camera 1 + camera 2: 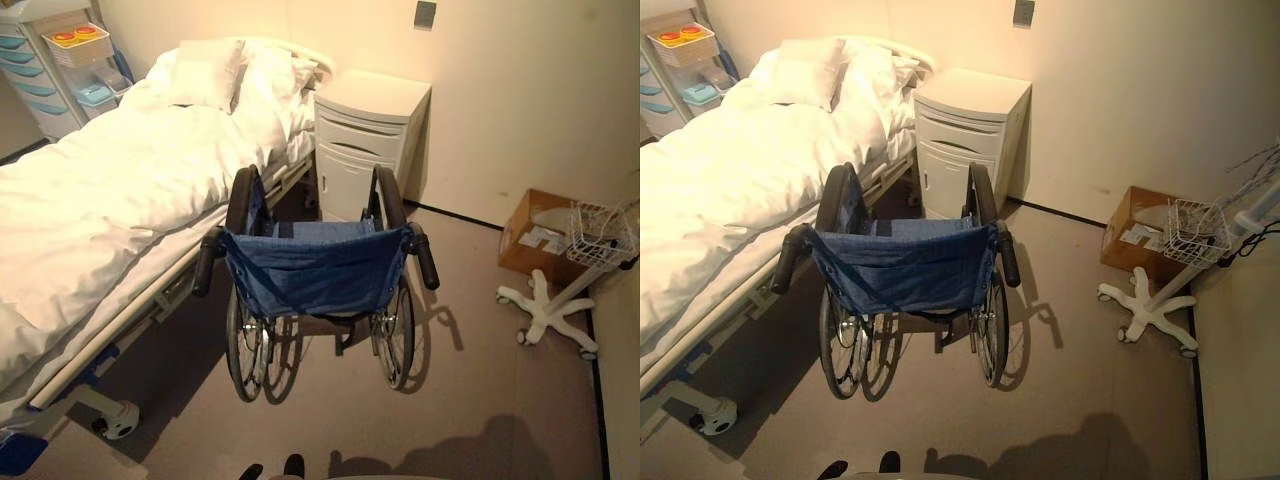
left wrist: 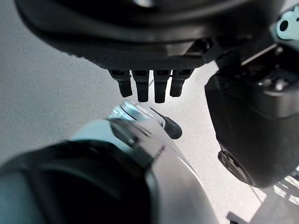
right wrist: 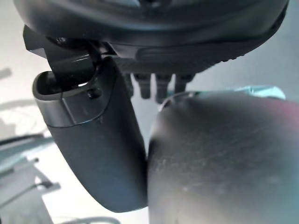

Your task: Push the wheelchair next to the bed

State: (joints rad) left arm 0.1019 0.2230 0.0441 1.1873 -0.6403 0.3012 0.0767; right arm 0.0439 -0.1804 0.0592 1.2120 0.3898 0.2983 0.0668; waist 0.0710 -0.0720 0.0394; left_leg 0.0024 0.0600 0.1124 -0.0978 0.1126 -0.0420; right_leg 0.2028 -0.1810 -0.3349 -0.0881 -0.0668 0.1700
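Your wheelchair (image 1: pixel 315 285) stands well ahead of both hands, its left wheel and push handle (image 1: pixel 207 262) just beside the bed (image 1: pixel 90 200) frame and its front facing the nightstand (image 1: pixel 365 140), so it looks about parked alongside. Your left hand (image 2: pixel 149 84) hangs down with fingers straight and apart, gripping nothing. Your right hand (image 3: pixel 156 86) also hangs down, fingers straight and empty, since neither handle is within reach.

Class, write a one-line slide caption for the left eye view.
Blue-backed wheelchair standing unheld beside the white bed, facing the bedside cabinet.
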